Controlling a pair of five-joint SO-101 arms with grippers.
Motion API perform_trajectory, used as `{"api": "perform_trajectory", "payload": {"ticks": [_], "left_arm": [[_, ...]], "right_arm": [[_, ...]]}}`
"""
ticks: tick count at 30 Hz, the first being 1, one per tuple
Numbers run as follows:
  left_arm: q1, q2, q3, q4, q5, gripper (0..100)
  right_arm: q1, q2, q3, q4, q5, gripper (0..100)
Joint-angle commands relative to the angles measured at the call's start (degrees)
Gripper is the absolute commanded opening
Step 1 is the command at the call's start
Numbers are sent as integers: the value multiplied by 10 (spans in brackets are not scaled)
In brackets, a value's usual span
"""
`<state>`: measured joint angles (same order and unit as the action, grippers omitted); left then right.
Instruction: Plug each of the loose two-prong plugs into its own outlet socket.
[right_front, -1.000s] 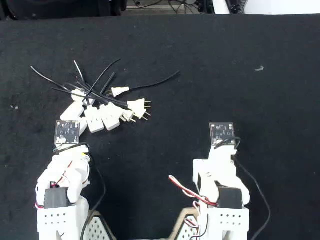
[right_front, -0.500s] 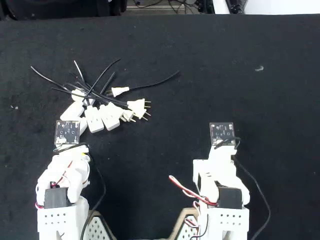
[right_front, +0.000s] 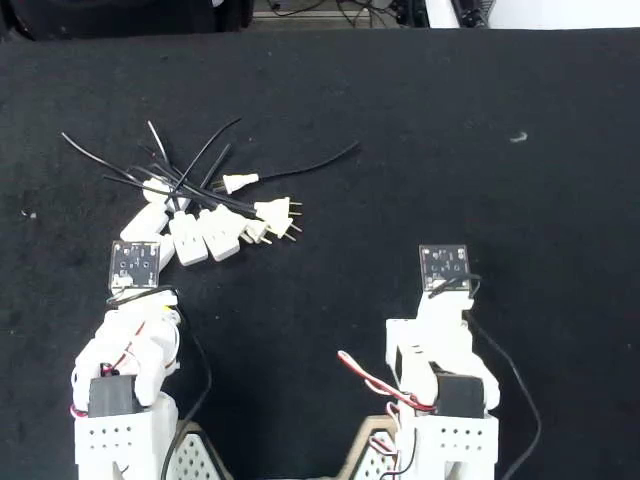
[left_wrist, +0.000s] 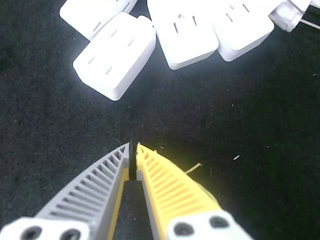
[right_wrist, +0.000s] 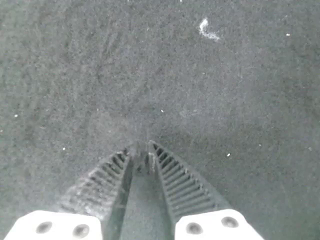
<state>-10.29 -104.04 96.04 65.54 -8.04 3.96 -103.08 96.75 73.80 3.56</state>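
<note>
A cluster of white outlet sockets (right_front: 200, 235) and white two-prong plugs (right_front: 275, 215) with black cords lies at the table's left. The left arm (right_front: 130, 340) rests folded just in front of that cluster. In the left wrist view its gripper (left_wrist: 134, 150) is shut with nothing held, a short way from the nearest outlet socket (left_wrist: 116, 55); three more sockets (left_wrist: 186, 30) lie beside it. The right arm (right_front: 445, 340) is folded at the front right. Its gripper (right_wrist: 141, 149) is shut over bare cloth.
A black cloth (right_front: 450, 150) covers the whole table, bare across the middle and right. A small white speck (right_front: 517, 137) lies at the back right. Loose black cords (right_front: 190, 160) fan out behind the sockets.
</note>
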Motion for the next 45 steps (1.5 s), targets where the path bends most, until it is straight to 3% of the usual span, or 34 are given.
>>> {"api": "perform_trajectory", "payload": {"ticks": [1,5,12,16,21,26,29,34,39,41,45], "left_arm": [[9,-3,13,-10,1,30],[4,-4,6,-49,-1,30],[-129,-4,-60,-251,2,30],[-184,-4,-59,-284,-1,43],[-195,-3,-65,-281,14,178],[-194,1,-159,-222,28,166],[-160,31,-247,-156,26,170],[-113,214,-408,-67,27,170],[-92,472,-474,-55,25,170],[-94,549,-496,-55,25,170],[-91,678,-532,-56,4,181]], "right_arm": [[-4,-38,-2,3,-2,12],[-2,-38,-2,3,-2,13],[-4,-38,-2,2,-5,12],[-4,-38,-2,2,-5,12],[-4,-38,-2,3,-5,12],[-6,-38,-2,3,-5,12],[-42,-38,-2,3,-3,15],[-132,-38,-2,2,-2,14],[-172,-39,-14,-21,4,15],[-171,-39,-44,-47,55,15],[-157,-39,-116,-87,242,15]]}}
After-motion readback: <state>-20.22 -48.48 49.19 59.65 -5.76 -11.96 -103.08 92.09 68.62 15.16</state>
